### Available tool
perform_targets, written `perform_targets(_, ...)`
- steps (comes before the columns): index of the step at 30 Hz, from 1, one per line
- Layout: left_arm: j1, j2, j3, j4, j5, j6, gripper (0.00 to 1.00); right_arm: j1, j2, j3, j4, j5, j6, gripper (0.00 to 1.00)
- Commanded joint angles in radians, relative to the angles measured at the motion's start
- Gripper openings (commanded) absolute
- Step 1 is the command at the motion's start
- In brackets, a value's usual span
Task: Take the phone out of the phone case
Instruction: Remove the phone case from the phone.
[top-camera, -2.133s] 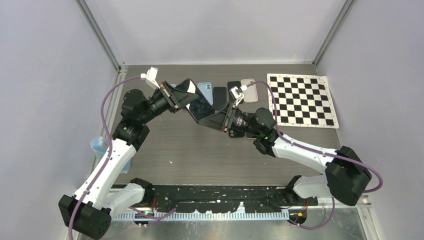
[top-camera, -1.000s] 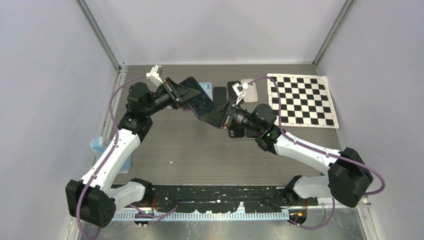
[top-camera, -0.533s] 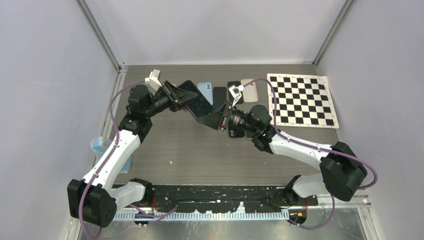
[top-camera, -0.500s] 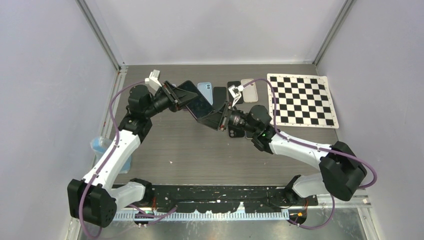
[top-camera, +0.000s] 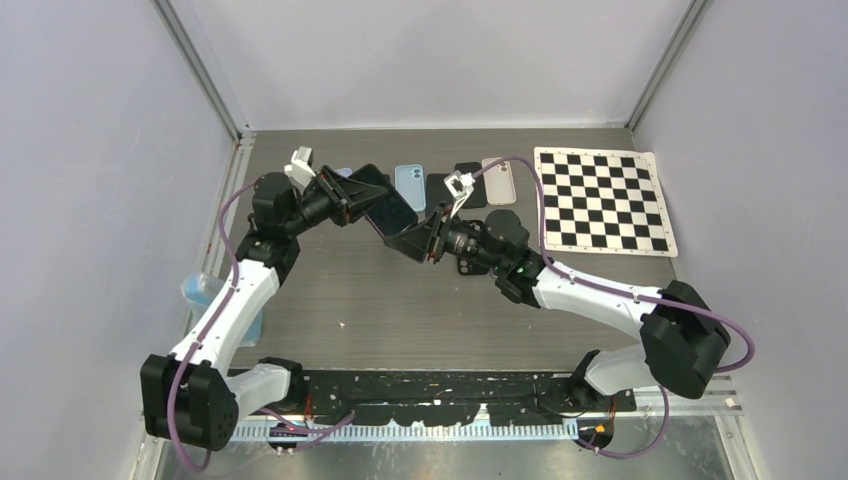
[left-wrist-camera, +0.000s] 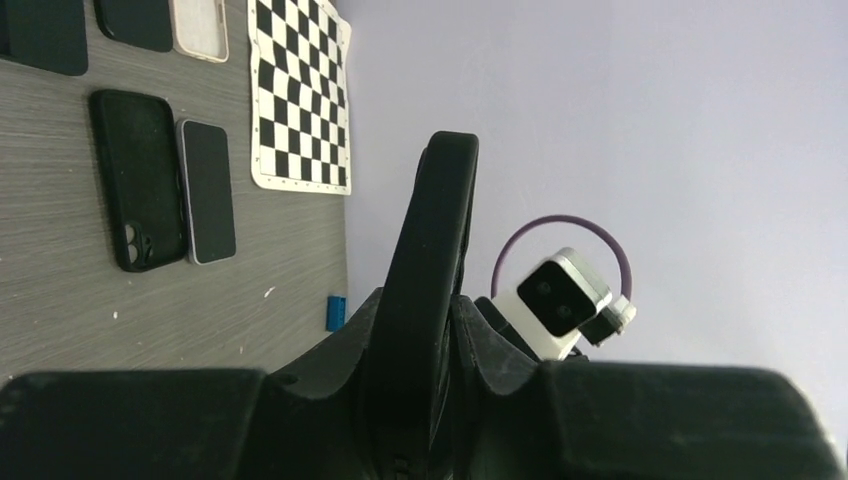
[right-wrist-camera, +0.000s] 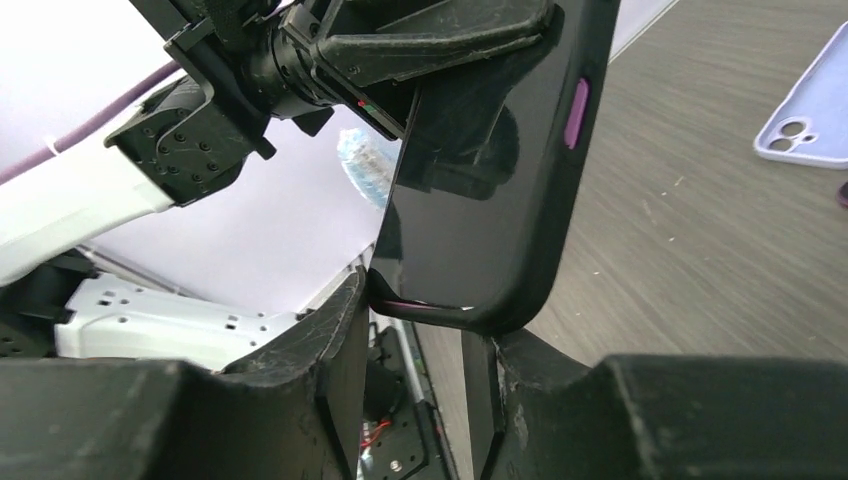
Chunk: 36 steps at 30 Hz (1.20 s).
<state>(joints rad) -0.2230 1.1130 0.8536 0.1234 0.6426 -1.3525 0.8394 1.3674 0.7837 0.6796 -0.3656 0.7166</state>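
Found phone case (top-camera: 388, 207), phone (right-wrist-camera: 470, 200) inside, raised off the desk (top-camera: 400, 310), upper centre of the overhead frame. Saw left tool (top-camera: 358, 196) clenched on its upper-left end, right tool (top-camera: 402, 238) grasping the lower-right end.

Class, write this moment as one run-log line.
left jaws: shut on phone case | right jaws: shut on its other end | phone: not yet out

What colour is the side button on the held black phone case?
The side button is purple, best in right wrist view.

The right arm (top-camera: 590, 295) has shifted left; the phone (top-camera: 388, 205) now clears the blue case (top-camera: 409, 186).
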Motion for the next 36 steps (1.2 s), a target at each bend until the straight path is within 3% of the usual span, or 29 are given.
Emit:
perform_targets(1, -0.027, 0.013, -0.002, 0.022, 0.052, -0.171, 0.00, 0.076, 0.054, 0.038, -0.217, 0.042, -0.331, 0.33)
perform_targets(7, 0.008, 0.015, -0.048, 0.077, 0.082, -0.247, 0.00, 0.117, 0.072, 0.048, -0.277, 0.212, -0.400, 0.29)
perform_targets(12, 0.040, 0.017, -0.067, 0.107, 0.099, -0.255, 0.00, 0.121, 0.066, 0.046, -0.280, 0.225, -0.396, 0.29)
perform_targets(16, 0.099, -0.002, -0.085, 0.091, 0.100, -0.221, 0.00, 0.121, 0.022, 0.029, -0.274, 0.222, -0.356, 0.35)
perform_targets(23, 0.193, -0.042, -0.067, -0.038, 0.112, -0.047, 0.00, 0.105, -0.098, -0.023, -0.289, 0.191, -0.254, 0.53)
perform_targets(28, 0.198, -0.035, 0.017, -0.198, 0.190, 0.184, 0.00, 0.006, -0.154, -0.033, -0.279, -0.019, -0.068, 0.62)
perform_targets(33, 0.197, -0.050, 0.111, -0.392, 0.279, 0.465, 0.00, -0.090, -0.169, -0.018, -0.252, -0.160, 0.075, 0.64)
perform_targets(36, 0.197, -0.057, 0.112, -0.387, 0.378, 0.507, 0.00, -0.105, -0.140, 0.016, -0.253, -0.246, 0.124, 0.65)
